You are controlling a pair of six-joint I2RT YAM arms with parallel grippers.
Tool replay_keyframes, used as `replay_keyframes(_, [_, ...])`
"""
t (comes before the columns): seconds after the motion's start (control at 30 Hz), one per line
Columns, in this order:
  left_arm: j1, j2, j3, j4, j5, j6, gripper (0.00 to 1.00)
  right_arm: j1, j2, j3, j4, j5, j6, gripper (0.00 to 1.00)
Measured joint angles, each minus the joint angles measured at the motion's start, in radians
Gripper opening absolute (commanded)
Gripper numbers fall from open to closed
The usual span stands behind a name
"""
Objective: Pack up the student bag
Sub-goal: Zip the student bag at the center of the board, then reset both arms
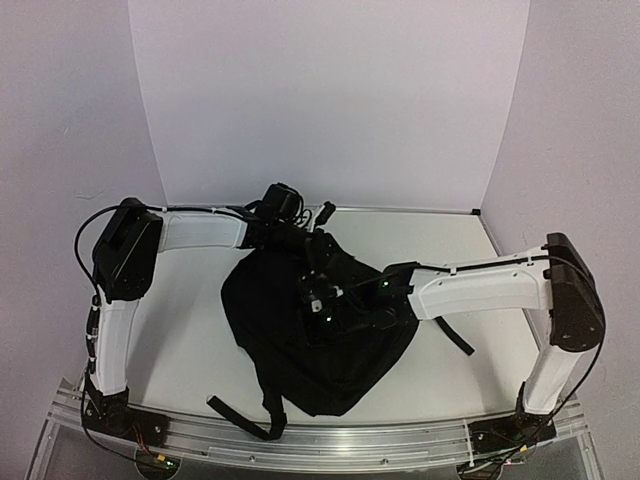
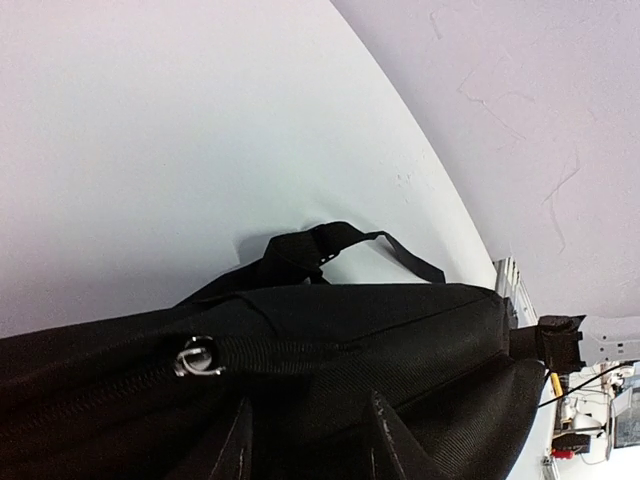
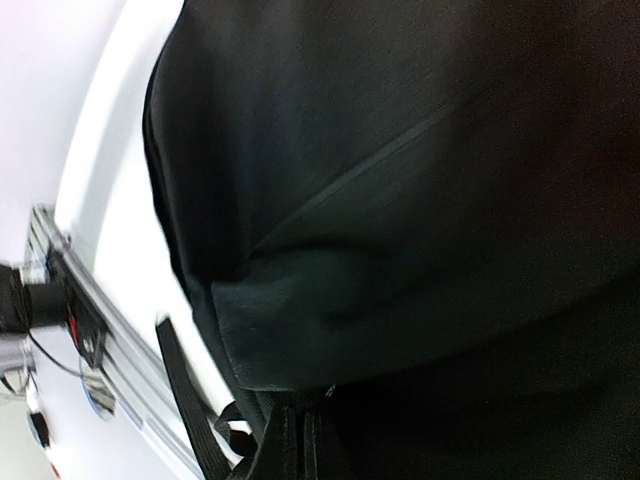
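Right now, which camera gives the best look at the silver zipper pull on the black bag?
The left wrist view: the zipper pull gleams close up on the student bag. From above the bag is whole but the pull cannot be made out; the right wrist view shows only dark fabric and a strap.

The student bag lies centred on the table.

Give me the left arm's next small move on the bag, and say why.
Probably open the left gripper to let go of the fold of the student bag that lies between its fingers. In the left wrist view the fingers straddle the black fabric just beside the metal zipper pull. Letting go there would likely free the arm to move on.
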Motion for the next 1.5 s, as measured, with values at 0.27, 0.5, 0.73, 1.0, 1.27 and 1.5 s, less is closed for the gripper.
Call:
replay_keyframes(0.27, [0.017, 0.015, -0.006, 0.021, 0.018, -0.028, 0.38, 0.088, 0.037, 0.066, -0.026, -0.032, -0.063, 0.0])
replay_keyframes(0.5, [0.016, 0.009, -0.032, 0.049, 0.013, -0.029, 0.82, 0.109, 0.031, 0.08, -0.028, -0.028, -0.099, 0.92])
replay_keyframes(0.73, [0.08, -0.13, -0.169, 0.037, -0.063, -0.006, 0.95, 0.032, -0.103, 0.051, -0.021, 0.07, -0.141, 0.98])
replay_keyframes(1.0, [0.326, -0.324, -0.312, 0.018, -0.174, 0.041, 1.0, -0.38, -0.168, -0.035, 0.024, 0.169, -0.254, 0.98])
replay_keyframes(1.27, [0.656, -0.53, -0.587, 0.027, -0.264, 0.061, 1.0, -0.838, -0.242, -0.262, 0.119, 0.138, -0.316, 0.98])
replay_keyframes(1.5, [0.863, -0.838, -0.811, 0.116, -0.442, 0.094, 1.0, -0.989, -0.497, -0.469, 0.326, 0.234, -0.35, 0.98])
